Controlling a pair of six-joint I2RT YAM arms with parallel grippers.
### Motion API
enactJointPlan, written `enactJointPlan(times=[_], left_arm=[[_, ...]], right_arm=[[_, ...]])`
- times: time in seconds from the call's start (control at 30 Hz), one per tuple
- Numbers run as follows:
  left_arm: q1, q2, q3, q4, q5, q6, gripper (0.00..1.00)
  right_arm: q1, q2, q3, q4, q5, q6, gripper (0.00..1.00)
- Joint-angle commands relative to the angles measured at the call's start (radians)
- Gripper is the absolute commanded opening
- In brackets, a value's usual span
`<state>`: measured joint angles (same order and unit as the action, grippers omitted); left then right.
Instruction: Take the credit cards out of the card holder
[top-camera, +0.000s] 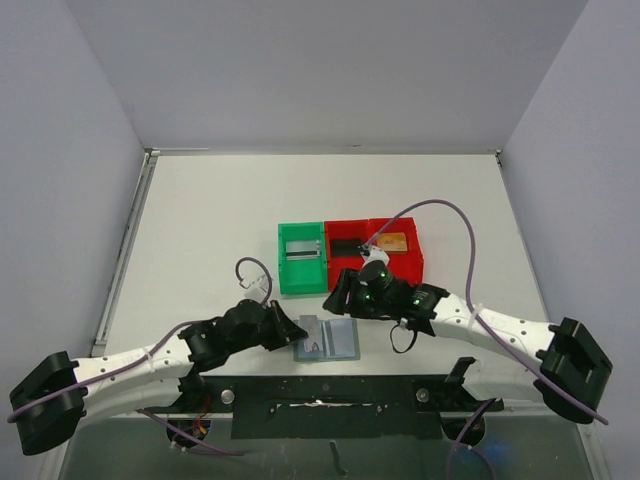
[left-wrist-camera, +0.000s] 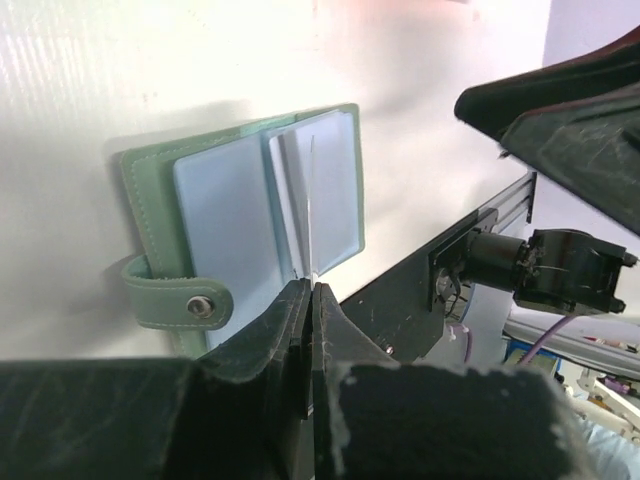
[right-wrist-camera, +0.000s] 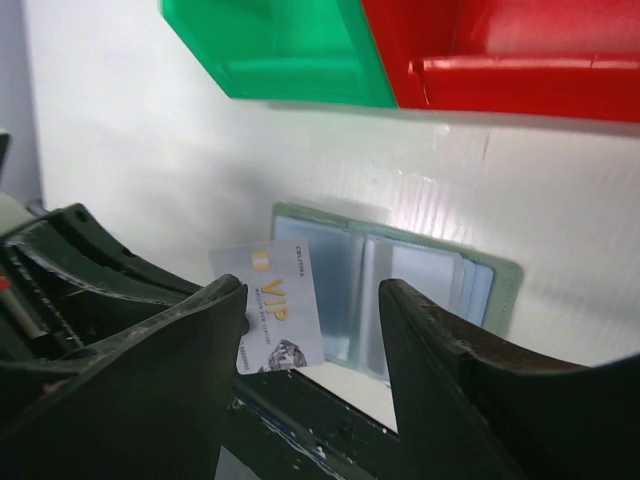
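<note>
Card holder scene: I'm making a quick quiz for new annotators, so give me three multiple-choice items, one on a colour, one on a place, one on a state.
1. The leftmost bin is: A red; B green; C blue.
2. The card holder lies: A open on the table, nearer the arms than the bins; B inside that bin; C lifted off the table.
3. The left fingers are: A wide apart; B shut on the holder's strap; C shut on a credit card.

Answers: 1 B, the top view shows it green beside red ones. 2 A, it lies flat and open between the two arms. 3 C, the left wrist view shows them pinching the card's edge.
</note>
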<state>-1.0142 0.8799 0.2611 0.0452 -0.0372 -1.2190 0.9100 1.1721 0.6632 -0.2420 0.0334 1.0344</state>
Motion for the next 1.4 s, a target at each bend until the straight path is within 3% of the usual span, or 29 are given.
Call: enactJointPlan(times=[0.0, 0.2, 0.27, 0.4, 0.57, 0.77, 0.97, 1.37], left_arm=[[0.005, -0.070, 0.048, 0.049, -0.026, 0.084, 0.00], [0.008, -0.161, 0.017, 0.147, -0.022, 0.155, 0.00], [0.009, -0.192, 0.000, 0.186, -0.011, 0.173, 0.00], [0.013, -0.251, -0.020, 0.206, 0.003, 0.199, 0.00], [0.101, -0.291, -0.020, 0.175, 0.108, 0.202, 0.00], [0.264, -0.274, -0.039, 0.247, 0.330, 0.174, 0.00], [0.307, -0.214, -0.034, 0.370, 0.496, 0.185, 0.00], [0.343, -0.213, -0.048, 0.440, 0.555, 0.142, 0.00]], right_arm=[[-0.033, -0.135, -0.108, 0.230, 0.004, -0.014, 0.58], [-0.068, -0.271, -0.211, 0.344, -0.026, -0.043, 0.62], [-0.096, -0.287, -0.221, 0.343, -0.083, -0.047, 0.70], [-0.152, -0.285, -0.254, 0.394, -0.200, -0.040, 0.71], [-0.171, -0.282, -0.288, 0.536, -0.297, -0.041, 0.71], [-0.173, -0.226, -0.267, 0.609, -0.394, -0.061, 0.66], [-0.173, -0.165, -0.246, 0.673, -0.466, -0.060, 0.62], [-0.173, -0.136, -0.234, 0.756, -0.590, -0.051, 0.51]])
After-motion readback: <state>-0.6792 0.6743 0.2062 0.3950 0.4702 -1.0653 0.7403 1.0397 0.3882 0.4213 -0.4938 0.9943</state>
